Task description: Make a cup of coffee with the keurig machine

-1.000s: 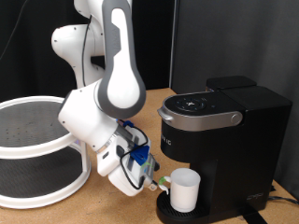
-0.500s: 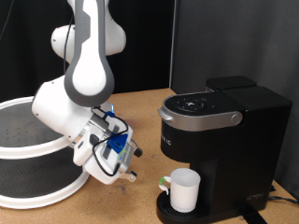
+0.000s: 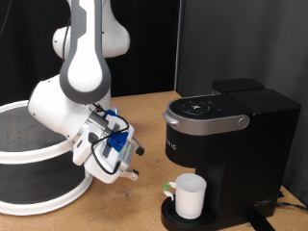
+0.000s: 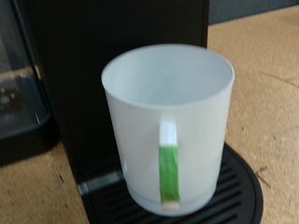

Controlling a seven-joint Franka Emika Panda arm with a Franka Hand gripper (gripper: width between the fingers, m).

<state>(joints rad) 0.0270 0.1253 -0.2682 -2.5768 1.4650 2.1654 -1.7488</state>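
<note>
The white cup [image 3: 190, 195] stands upright on the round drip tray [image 3: 174, 218] under the silver-rimmed head of the black keurig machine [image 3: 231, 135], whose lid is down. In the wrist view the cup [image 4: 168, 112] fills the middle, empty, its handle [image 4: 168, 168] with a green stripe facing the camera, on the ribbed tray [image 4: 234, 191]. My gripper [image 3: 134, 164] hangs low over the table, to the exterior view's left of the cup and clear of it. It is open, with nothing between its fingers. The fingers do not show in the wrist view.
A white two-tier round rack [image 3: 29, 154] stands at the exterior view's left, close behind my arm. Bare wooden table [image 3: 135, 207] lies between the gripper and the machine. A dark curtain closes the back.
My arm has drawn back from the cup toward the exterior view's left and risen slightly. The cup stays on the drip tray where it was let go.
</note>
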